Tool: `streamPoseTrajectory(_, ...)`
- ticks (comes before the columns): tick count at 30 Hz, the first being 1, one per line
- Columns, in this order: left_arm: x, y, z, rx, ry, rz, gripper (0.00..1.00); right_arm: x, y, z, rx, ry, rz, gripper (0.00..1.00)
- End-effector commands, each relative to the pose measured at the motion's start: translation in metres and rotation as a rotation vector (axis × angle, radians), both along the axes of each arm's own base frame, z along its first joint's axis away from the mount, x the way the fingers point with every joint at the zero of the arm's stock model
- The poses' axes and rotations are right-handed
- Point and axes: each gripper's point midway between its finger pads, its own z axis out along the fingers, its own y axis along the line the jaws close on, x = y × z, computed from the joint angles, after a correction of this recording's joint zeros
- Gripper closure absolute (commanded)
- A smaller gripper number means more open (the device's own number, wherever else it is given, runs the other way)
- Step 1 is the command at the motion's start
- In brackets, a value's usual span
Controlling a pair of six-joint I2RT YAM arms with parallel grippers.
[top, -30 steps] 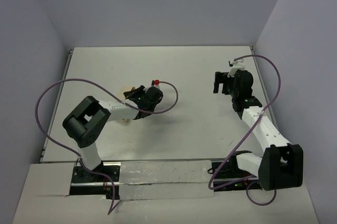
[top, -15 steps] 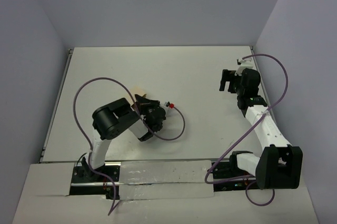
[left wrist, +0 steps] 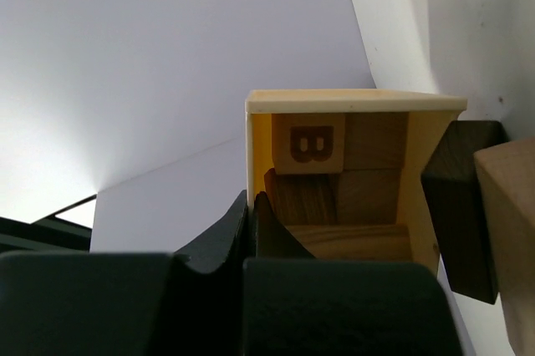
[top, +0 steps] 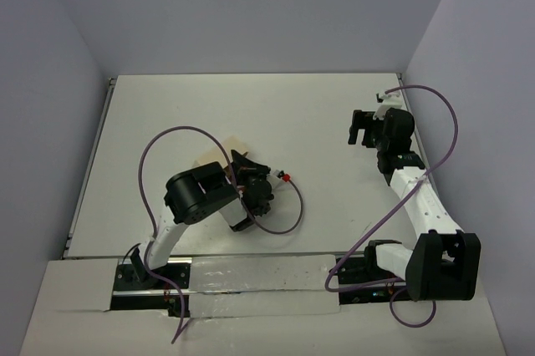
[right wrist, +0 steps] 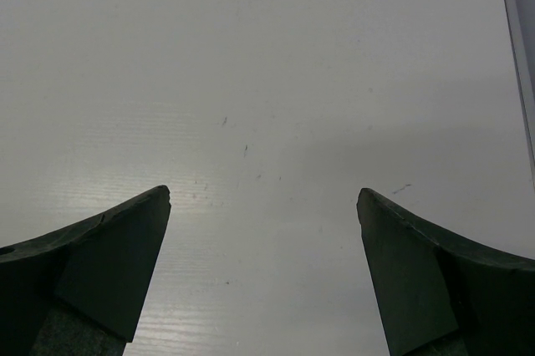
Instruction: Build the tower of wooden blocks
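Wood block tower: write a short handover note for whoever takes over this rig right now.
Left gripper: shut, tips at the left wall of the pale box; whether it pinches that wall is unclear.
Right gripper: open, empty, above bare table.
Wood blocks: several sit inside the box; a dark block and a tan block are just outside, on its right.
Done: no tower in view.
Left: get the blocks out and stack them.
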Motion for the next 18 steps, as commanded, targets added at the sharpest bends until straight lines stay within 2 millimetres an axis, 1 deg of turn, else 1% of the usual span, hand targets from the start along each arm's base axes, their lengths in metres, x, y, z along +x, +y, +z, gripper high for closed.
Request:
streamPoseTrajectory(1,-0.013,0.002,0.035,-0.325,-0.209,-0.023,1.0,0.005,-0.002,0.026,0.004,-0.064,-0.007,0.0)
streamPoseTrajectory(5,-0.011,0.002,0.039,-0.335,-0.217,-0.023,1.0,0.005,-0.001,0.025,0.006,-0.063,-0.003,0.0)
streamPoseTrajectory(10,-0.007,0.007,0.044,-0.331,-0.225,-0.01,1.0,0.006,-0.001,0.025,0.008,-0.061,0.0,0.0)
streamPoseTrajectory(13,-0.01,0.002,0.04,-0.296,-0.21,-0.033,1.0,0.006,0.001,0.024,0.012,-0.057,0.009,0.0)
streamPoseTrajectory(14,-0.009,0.001,0.042,-0.295,-0.214,-0.032,1.0,0.006,0.001,0.024,0.013,-0.056,0.01,0.0)
streamPoseTrajectory(15,-0.004,0.004,0.049,-0.323,-0.231,-0.009,1.0,0.005,0.001,0.025,0.012,-0.055,0.008,0.0)
streamPoseTrajectory(16,0.004,0.013,0.053,-0.332,-0.246,0.019,1.0,0.005,0.0,0.028,0.005,-0.065,0.007,0.0)
streamPoseTrajectory(18,0.017,0.039,0.064,-0.355,-0.277,0.092,1.0,0.003,-0.001,0.027,-0.006,-0.075,0.008,0.0)
